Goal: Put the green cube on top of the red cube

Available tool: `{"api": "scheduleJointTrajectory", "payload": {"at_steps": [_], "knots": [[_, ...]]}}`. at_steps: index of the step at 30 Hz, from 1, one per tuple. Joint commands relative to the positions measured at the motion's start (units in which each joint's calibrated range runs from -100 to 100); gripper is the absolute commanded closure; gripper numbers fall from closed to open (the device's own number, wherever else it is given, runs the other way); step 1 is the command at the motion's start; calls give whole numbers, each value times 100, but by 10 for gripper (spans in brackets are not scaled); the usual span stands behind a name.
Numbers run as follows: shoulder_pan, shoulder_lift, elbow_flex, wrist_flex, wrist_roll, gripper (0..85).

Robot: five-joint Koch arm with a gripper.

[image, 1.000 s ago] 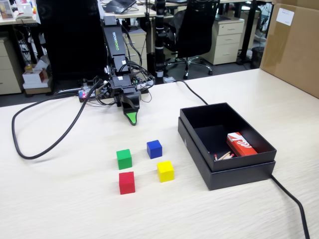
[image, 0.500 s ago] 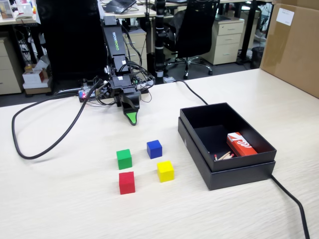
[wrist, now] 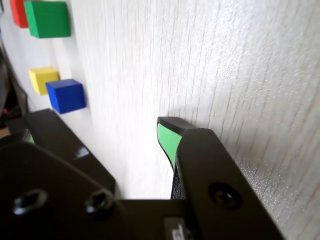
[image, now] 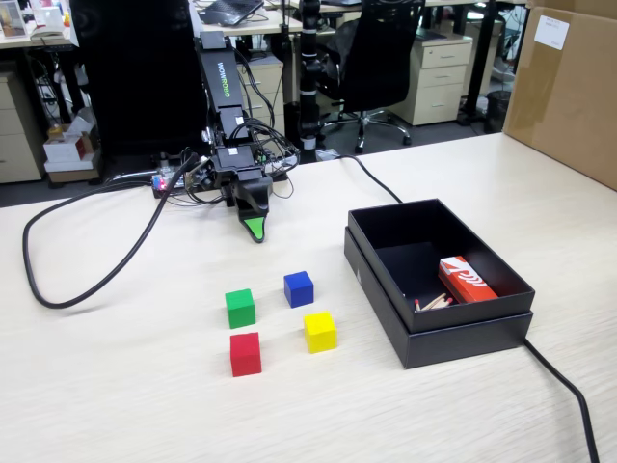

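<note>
Hovering low over the desk (image: 116, 386), the claw (image: 254, 231) is showing one green-padded tip only, so its opening cannot be told. The green cube (image: 240, 308) is lying toward the camera from it, touching nothing, just behind the red cube (image: 245, 354).

The table (image: 482, 415) has a pale wood-grain top. Four small cubes sit directly on it in a loose square, all apart from each other. Taking the middle of that square as the clock centre in the fixed view: the green cube (image: 240, 308) lies at 10 o'clock, the blue cube (image: 299, 288) at 1 o'clock, the yellow cube (image: 320, 331) at 4 o'clock, the red cube (image: 245, 353) at 7 o'clock. An open black box (image: 463, 333) rests on the table at 3 o'clock from the cubes. A black cable (image: 87, 280) loops across the table at 9 to 10 o'clock. The wrist view shows the same grain, with the green cube (wrist: 48, 18), blue cube (wrist: 66, 95) and yellow cube (wrist: 42, 79) on it.
</note>
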Motion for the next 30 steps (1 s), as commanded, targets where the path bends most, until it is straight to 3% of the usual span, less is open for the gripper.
{"api": "scheduleJointTrajectory", "payload": {"at_steps": [1, 9, 17, 19, 24, 30], "knots": [[-73, 15, 477, -1091, 5, 372], [-190, 187, 2273, -3000, 10, 380], [-352, 1312, 3533, -3138, 10, 378], [-405, 1828, 4050, -3371, 210, 382], [-498, 3194, 5772, -4806, 220, 382], [-640, 4846, 7449, -5695, 215, 382]]}}
